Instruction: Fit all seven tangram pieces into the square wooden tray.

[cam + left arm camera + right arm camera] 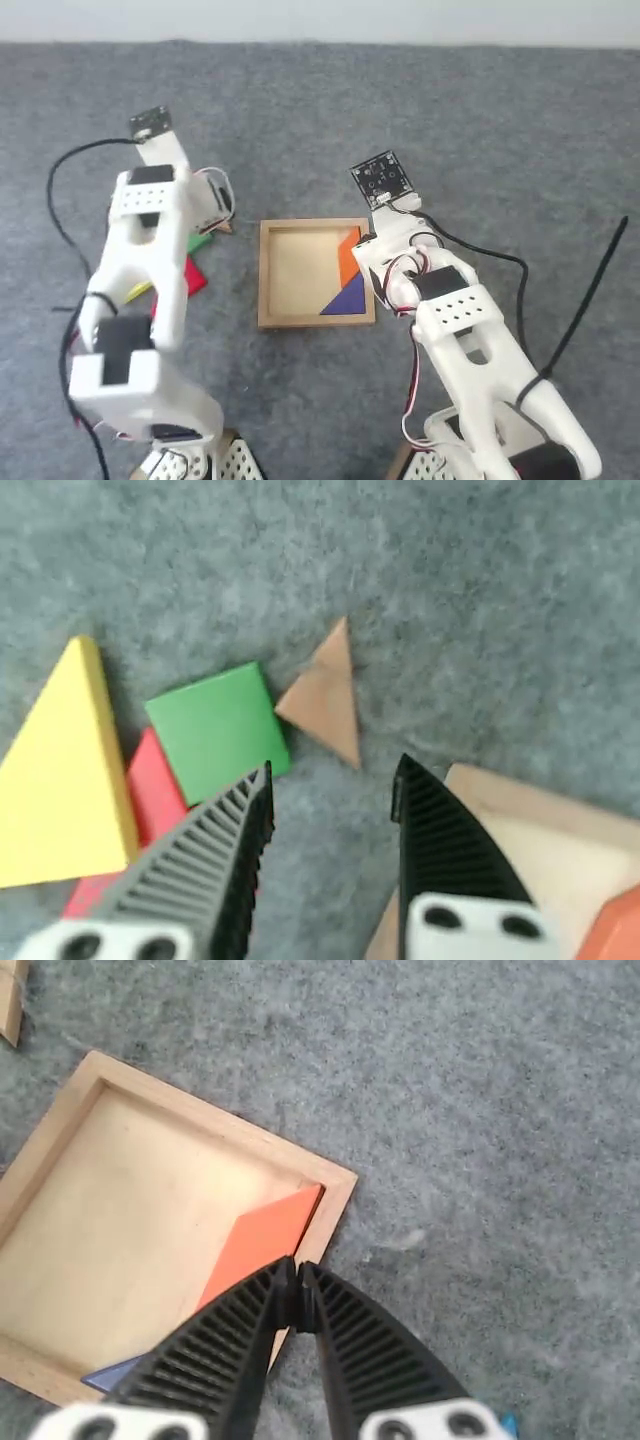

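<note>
The square wooden tray (268, 275) lies mid-table with an orange piece (348, 258) and a blue-purple triangle (347, 297) along its right side. Left of the tray lie a tan triangle (325, 700), a green square (218, 730), a red piece (155, 790) and a yellow triangle (60, 780). My left gripper (333, 780) hangs open just above the carpet, over the tan triangle. My right gripper (297, 1278) is shut with nothing in it, over the tray's right rim (335, 1195) beside the orange piece (265, 1240).
Grey carpet covers the table. The loose pieces huddle under and beside the left arm (150, 250). Black cables trail at the far left and at the right (590, 290). The tray's floor (300, 270) is bare on its left part.
</note>
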Available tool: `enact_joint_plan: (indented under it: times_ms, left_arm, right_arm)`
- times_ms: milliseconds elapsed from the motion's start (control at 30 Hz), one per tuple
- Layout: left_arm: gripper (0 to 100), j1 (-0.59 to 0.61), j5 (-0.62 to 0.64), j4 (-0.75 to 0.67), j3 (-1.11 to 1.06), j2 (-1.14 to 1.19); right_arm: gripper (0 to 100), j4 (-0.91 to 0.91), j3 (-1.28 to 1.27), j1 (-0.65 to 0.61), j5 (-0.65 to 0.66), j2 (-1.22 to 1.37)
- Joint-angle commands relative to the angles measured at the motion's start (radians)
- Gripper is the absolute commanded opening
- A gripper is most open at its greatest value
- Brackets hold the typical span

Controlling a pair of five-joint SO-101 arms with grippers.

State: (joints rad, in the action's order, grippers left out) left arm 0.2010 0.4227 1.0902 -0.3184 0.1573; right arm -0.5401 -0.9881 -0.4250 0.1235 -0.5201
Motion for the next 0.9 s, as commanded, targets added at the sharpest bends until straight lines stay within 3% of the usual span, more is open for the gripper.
enact_joint_plan:
  times_ms: [0, 100, 267, 633, 867]
  left_arm:
    - [18, -0.032, 0.068, 0.012, 0.137, 0.107]
    - [18, -0.020, 0.075, 0.020, 0.209, 0.224]
    - [18, -0.008, 0.072, 0.183, 0.354, 0.333]
    - [18, 0.054, -0.005, 0.141, 0.374, 0.261]
    - [18, -0.025, -0.068, 0.124, 0.400, 0.358]
  right_arm:
    - [1.0, 0.002, 0.008, -0.002, 0.015, -0.038]
    - [1.0, 0.002, 0.008, -0.002, 0.028, -0.038]
    - [0.9, 0.002, 0.008, -0.007, 0.064, -0.038]
    - [0.9, 0.002, 0.008, -0.007, 0.068, -0.038]
    - [0.9, 0.002, 0.008, -0.007, 0.068, -0.038]
